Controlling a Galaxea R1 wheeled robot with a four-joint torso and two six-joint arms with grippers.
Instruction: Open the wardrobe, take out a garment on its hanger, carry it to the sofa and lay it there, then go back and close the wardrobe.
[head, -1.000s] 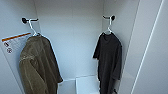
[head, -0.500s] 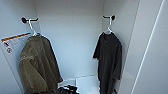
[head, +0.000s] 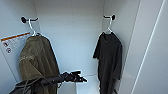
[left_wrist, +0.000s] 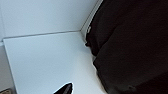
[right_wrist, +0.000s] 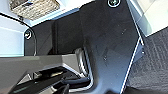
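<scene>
The wardrobe stands open in front of me, white inside. On its right wall the garment, a black T-shirt, hangs on a thin white hanger from a black hook. My left arm reaches in from the lower left, with the left gripper low over the wardrobe floor, left of the T-shirt's lower half and apart from it. In the left wrist view the garment hangs beside the white wardrobe floor.
An olive-brown jacket hangs from a hook on the left wall, just behind my left arm. A warning label is stuck on that wall. The right wrist view has a woven basket and dark carpet.
My left arm has come up from the lower edge and stretched forward into the wardrobe toward the T-shirt. The clothes have not moved.
</scene>
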